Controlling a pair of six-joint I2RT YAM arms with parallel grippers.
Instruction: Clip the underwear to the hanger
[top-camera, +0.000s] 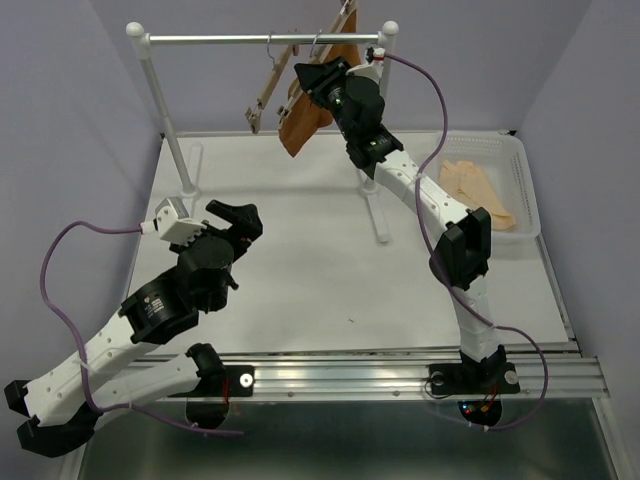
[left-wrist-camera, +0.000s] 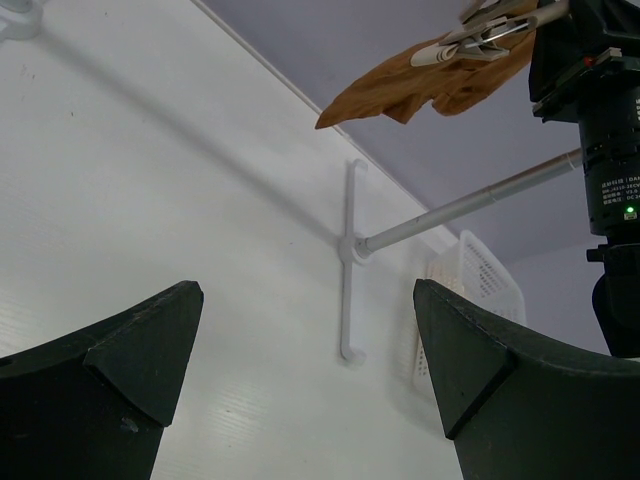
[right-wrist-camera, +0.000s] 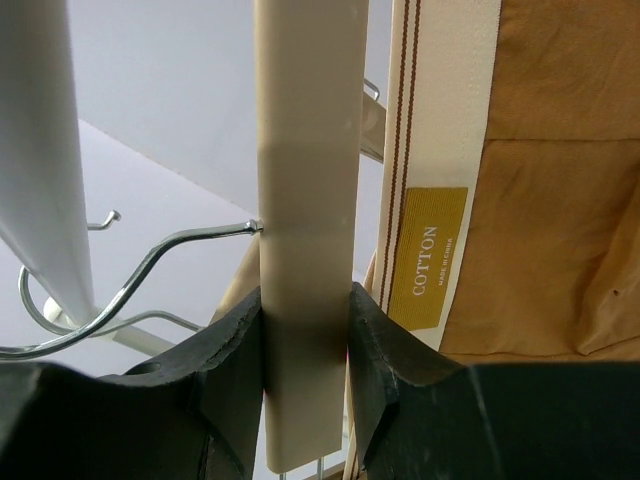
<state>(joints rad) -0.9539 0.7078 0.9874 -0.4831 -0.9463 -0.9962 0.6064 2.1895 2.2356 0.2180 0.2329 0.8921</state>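
Note:
The rust-brown underwear (top-camera: 305, 125) hangs from a tilted pale wooden hanger (top-camera: 345, 18) at the rack's rail. My right gripper (top-camera: 322, 72) is shut on that hanger's bar. In the right wrist view the jaws (right-wrist-camera: 305, 320) squeeze the bar (right-wrist-camera: 305, 150), with the beige waistband and its yellow COTTON label (right-wrist-camera: 440, 150) just to the right and a wire hook (right-wrist-camera: 150, 265) to the left. My left gripper (top-camera: 240, 222) is open and empty high over the table. Its wrist view (left-wrist-camera: 305, 340) shows the underwear (left-wrist-camera: 400, 90) high up with a metal clip (left-wrist-camera: 470, 40) on its edge.
A second, bare hanger (top-camera: 265, 95) hangs tilted on the white rack's rail (top-camera: 230, 40), left of the held one. A white basket (top-camera: 525, 170) at the right holds a peach-cream garment (top-camera: 480, 190). The rack's right foot (top-camera: 378, 215) stands mid-table, its left post (top-camera: 170, 130) at the left.

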